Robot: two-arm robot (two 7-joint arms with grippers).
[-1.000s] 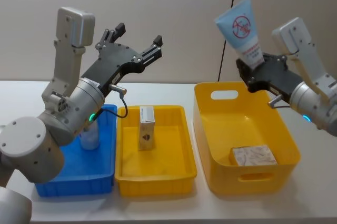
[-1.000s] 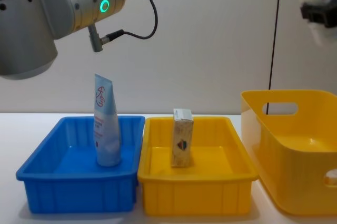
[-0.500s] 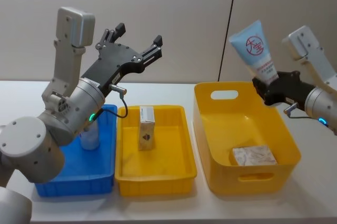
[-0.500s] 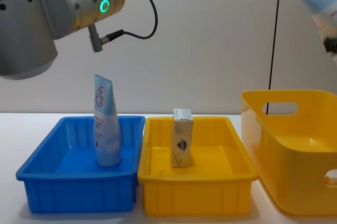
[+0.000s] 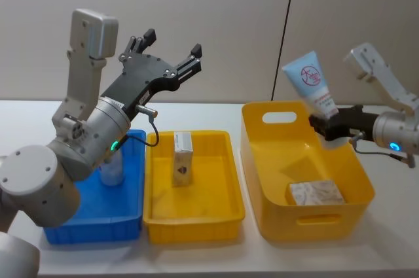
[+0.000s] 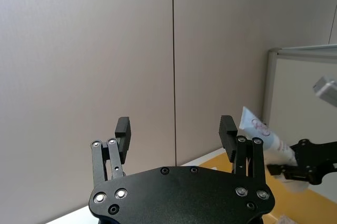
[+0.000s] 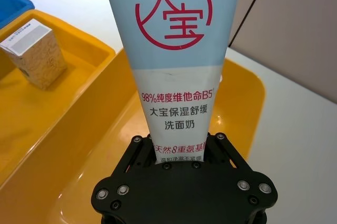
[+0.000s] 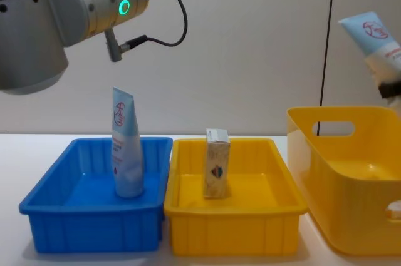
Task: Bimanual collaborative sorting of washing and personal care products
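My right gripper [image 5: 325, 127] is clamped on the tube [image 5: 312, 84], held upright above the deep yellow bin [image 5: 272, 167]. My left gripper [image 5: 171, 46] waits spread and empty above the trays. I should lower the tube into the deep yellow bin beneath it.

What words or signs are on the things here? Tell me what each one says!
Pale blue squeeze tube held in the right end effector: red ring logo "大宝"; "98%纯度维他命B5"; "大宝保湿舒缓"; "洗面奶". The line under those is cut off by the end effector.
Matching pale blue tube standing in the blue plastic bin: red ring logo, print too small.
Cream carton in the shallow yellow tray: dark emblem, no readable words.
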